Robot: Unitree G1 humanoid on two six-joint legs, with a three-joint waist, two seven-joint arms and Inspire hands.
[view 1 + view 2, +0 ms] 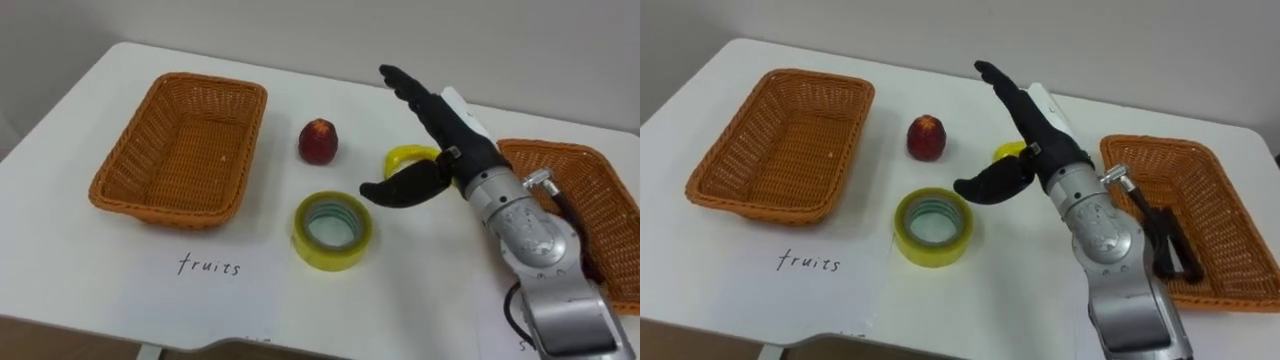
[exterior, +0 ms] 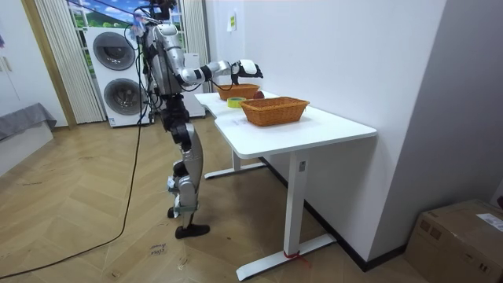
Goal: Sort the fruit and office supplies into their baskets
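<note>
Right robot hand [image 1: 450,140] spread wide, empty, above yellow object [image 1: 404,156], beside tape roll [image 1: 332,231] and red fruit [image 1: 318,141].

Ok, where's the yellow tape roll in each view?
Left eye view: tape roll low centre, below the apple.
Right eye view: tape roll left of centre, below the apple.
Room view: tape roll, a small yellow spot on the table between the near basket and the far basket.
Shared landmark: the open right hand, above the table beside the roll.
</note>
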